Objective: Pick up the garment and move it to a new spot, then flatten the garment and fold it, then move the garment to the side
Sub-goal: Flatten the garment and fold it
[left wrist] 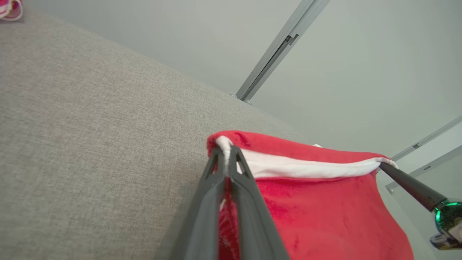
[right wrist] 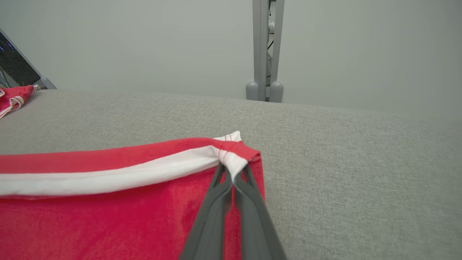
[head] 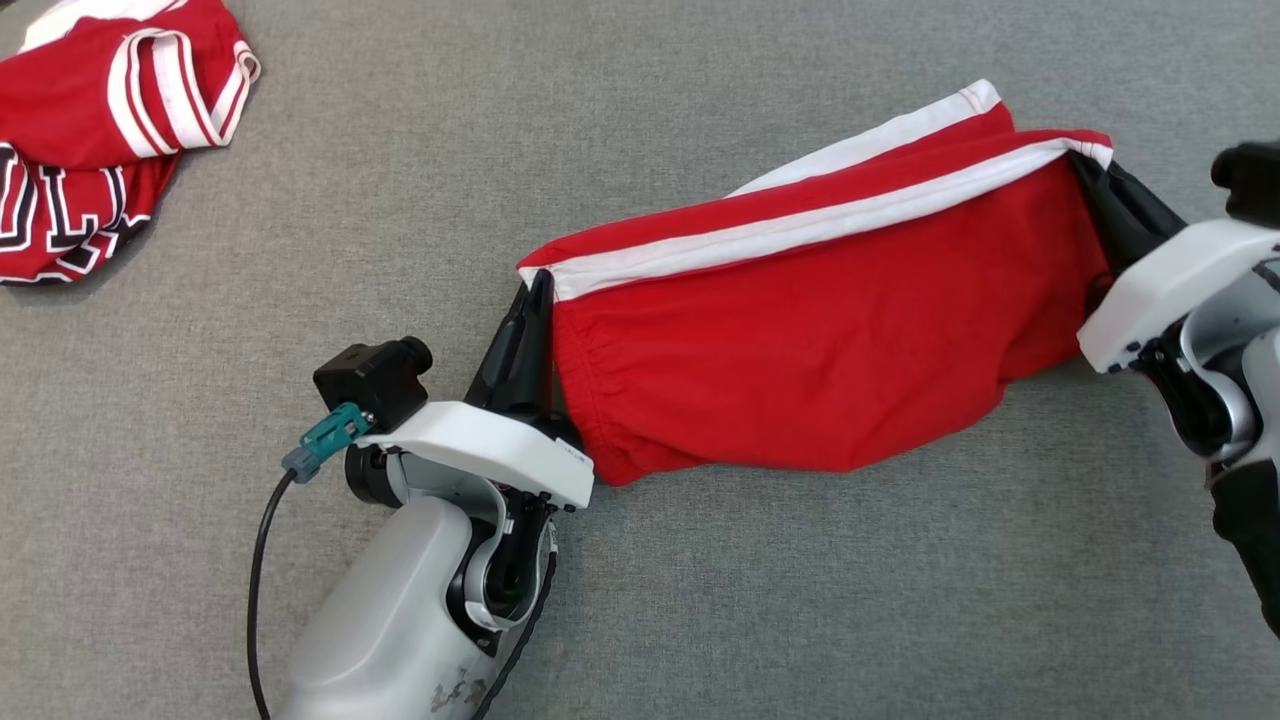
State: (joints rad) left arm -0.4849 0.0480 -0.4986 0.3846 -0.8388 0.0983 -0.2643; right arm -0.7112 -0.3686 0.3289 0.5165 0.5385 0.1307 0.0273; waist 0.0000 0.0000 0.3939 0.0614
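Spanning the gap between the two pincers, the garment (head: 800, 370) is a red piece with a white band (head: 800, 228) along its upper edge. In the head view it occupies the middle and right of the grey bench (head: 700, 600).

Left pincer (head: 540, 285): closed on the garment's left corner. In the left wrist view its two dark fingers (left wrist: 252, 216) meet at the tips with the white band pinched between them. The red cloth extends away from this pincer toward the robot's right.

Right pincer (head: 1085, 165): closed on the opposite corner, also on the white band (the right wrist view shows the stitched end of the band folded over the fingertips). The cloth extends from this pincer toward the robot's left.

Garment position: the held edge runs in a straight, taut line from one pincer to the other, sloping from the nearer left corner to the farther right corner. The red body sags below that edge on the robot's side, with loose folds along its lower hem. A further layer with its own white stripe shows behind the held edge. Whether the lower hem touches the bench cannot be determined.

A second red garment (head: 100, 130), with white trim and lettering, lies crumpled at the far left corner of the bench, well apart from both pincers.
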